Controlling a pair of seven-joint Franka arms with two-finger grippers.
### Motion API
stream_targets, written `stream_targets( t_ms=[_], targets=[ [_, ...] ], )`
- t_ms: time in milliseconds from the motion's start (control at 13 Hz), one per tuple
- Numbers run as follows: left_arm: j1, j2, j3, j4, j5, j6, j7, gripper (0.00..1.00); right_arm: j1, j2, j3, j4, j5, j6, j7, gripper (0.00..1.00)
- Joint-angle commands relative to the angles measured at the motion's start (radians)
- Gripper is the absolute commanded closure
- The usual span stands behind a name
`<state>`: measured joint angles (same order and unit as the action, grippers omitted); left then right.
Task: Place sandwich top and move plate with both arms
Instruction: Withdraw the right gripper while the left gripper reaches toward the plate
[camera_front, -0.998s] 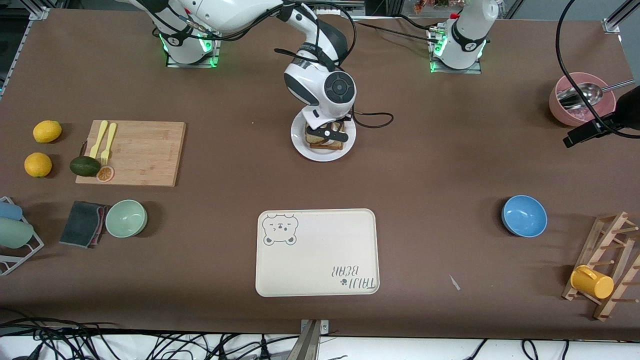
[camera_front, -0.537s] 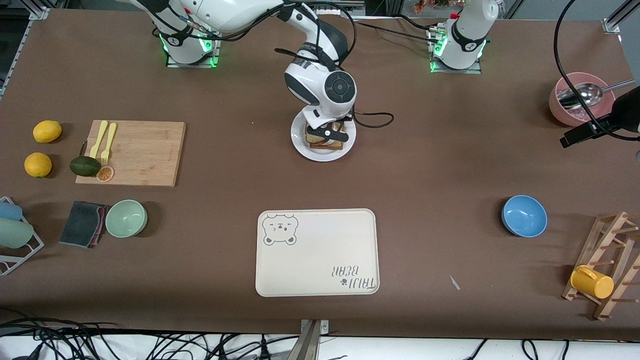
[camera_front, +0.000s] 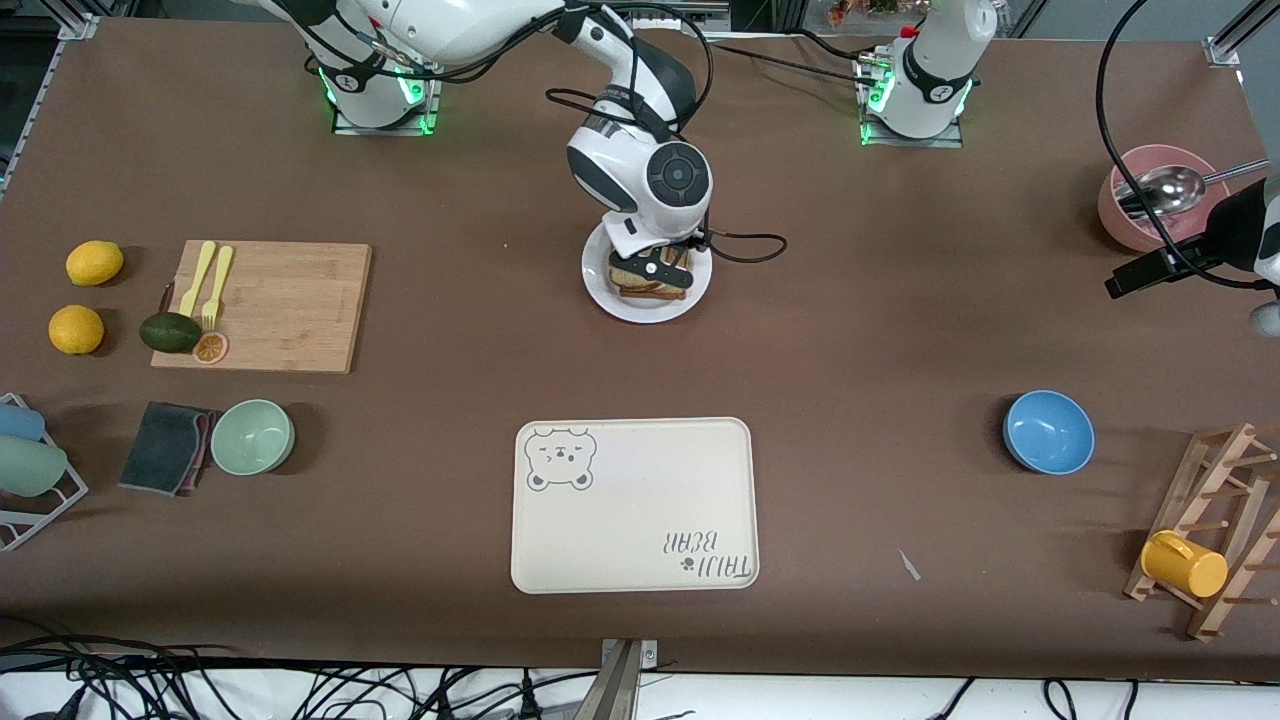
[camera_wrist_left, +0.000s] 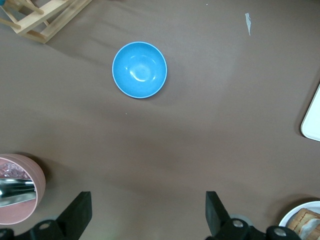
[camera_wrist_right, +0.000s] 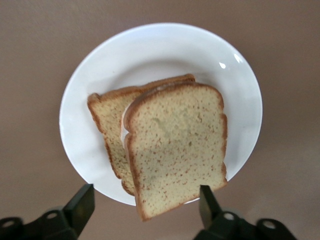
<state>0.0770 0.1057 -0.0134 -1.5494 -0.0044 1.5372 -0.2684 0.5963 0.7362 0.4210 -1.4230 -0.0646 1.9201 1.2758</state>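
The sandwich top (camera_wrist_right: 175, 145), a speckled brown slice, lies skewed on a lower slice (camera_wrist_right: 107, 112) on the white plate (camera_wrist_right: 165, 40), with one corner hanging past the rim. My right gripper (camera_wrist_right: 145, 205) is open, with a finger on each side of that overhanging edge and touching nothing. In the front view it (camera_front: 655, 268) hovers low over the sandwich (camera_front: 650, 290) and plate (camera_front: 600, 295). My left gripper (camera_front: 1120, 285) is open and empty (camera_wrist_left: 148, 215), up over the table beside the pink bowl. The plate's edge (camera_wrist_left: 300, 215) also shows in the left wrist view.
The cream bear-print tray (camera_front: 634, 505) lies nearer the camera than the plate. A blue bowl (camera_front: 1048, 431) and a pink bowl with a spoon (camera_front: 1160, 195) stand toward the left arm's end, along with a wooden rack holding a yellow cup (camera_front: 1185, 563). A cutting board (camera_front: 280, 310) lies toward the right arm's end.
My left gripper has moved a little toward the middle of the table. My right gripper has shifted only slightly over the plate.
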Motion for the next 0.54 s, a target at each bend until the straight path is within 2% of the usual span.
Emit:
stream_targets(
  t_ms=[0,154,307,461],
  targets=[
    [-0.005,0.014,0.001,0.017,-0.019,-0.012,-0.05,0.0,-0.036,-0.067,0.001,0.03,-0.006,-0.094,0.023,0.0],
    [-0.006,0.015,0.0,0.017,-0.019,-0.014,-0.045,0.0,-0.076,-0.128,-0.013,0.029,-0.008,-0.139,-0.002,0.0],
    [-0.008,0.016,0.0,0.015,-0.019,-0.014,-0.045,0.0,-0.137,-0.149,-0.025,0.024,-0.017,-0.159,-0.106,0.0],
    [-0.01,0.016,-0.002,0.015,-0.017,-0.014,-0.04,0.0,-0.185,-0.172,-0.077,0.019,-0.015,-0.164,-0.238,0.0]
  ],
)
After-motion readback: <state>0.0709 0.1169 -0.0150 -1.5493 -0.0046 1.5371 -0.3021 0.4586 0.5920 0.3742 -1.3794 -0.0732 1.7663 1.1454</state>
